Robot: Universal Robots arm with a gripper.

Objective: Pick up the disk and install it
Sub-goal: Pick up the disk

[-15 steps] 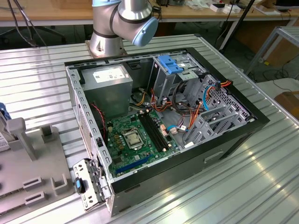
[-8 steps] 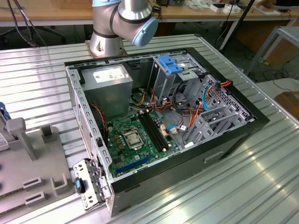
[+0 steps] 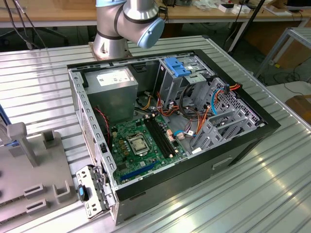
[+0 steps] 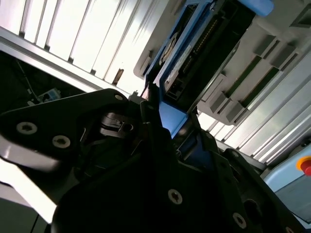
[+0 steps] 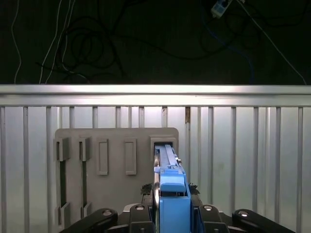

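Observation:
The disk (image 5: pixel 171 194) stands on edge in a slot of the grey holder (image 5: pixel 116 145), its blue bracket facing the camera in the first wrist view. My gripper (image 5: pixel 171 190) sits over it, one black finger against each side of the bracket. In the second wrist view the disk (image 4: pixel 209 43) shows its dark body and blue frame just past my gripper (image 4: pixel 165 116), with the grey holder (image 4: pixel 252 63) behind it. In the exterior view the holder (image 3: pixel 34 170) lies at the left.
The open computer case (image 3: pixel 233 150) lies on the ribbed metal table, with a motherboard (image 3: pixel 141 143), a grey power-supply box (image 3: pixel 114 82) and a silver cage with a blue latch (image 3: pixel 177 68) inside. The arm's base (image 3: pixel 126 24) stands behind the case.

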